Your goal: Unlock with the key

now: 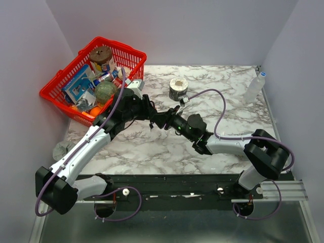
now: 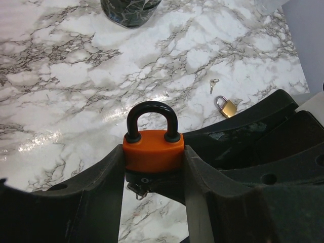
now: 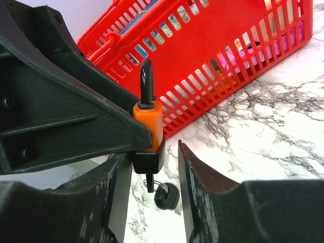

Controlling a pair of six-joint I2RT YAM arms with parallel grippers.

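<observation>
Step in hand: key is in, turn not yet made. My left gripper [image 2: 153,163] is clamped on the orange padlock [image 3: 149,126] and holds it upright off the marble table [image 2: 76,76], black shackle [image 2: 151,119] seated at both ends, so I judge it locked. The key [image 3: 150,183] juts from the lock's underside, with a black disc [image 3: 167,196] hanging beside it on a thin ring; spare key or tag, I cannot tell. My right gripper [image 3: 152,168] has its jaws apart, straddling the key and touching nothing. Next: close on the key's head, twist, keep the lock steady. A brass padlock [image 2: 226,106] lies well apart. No writing is readable; the red basket [image 3: 228,76] labels are too small.
</observation>
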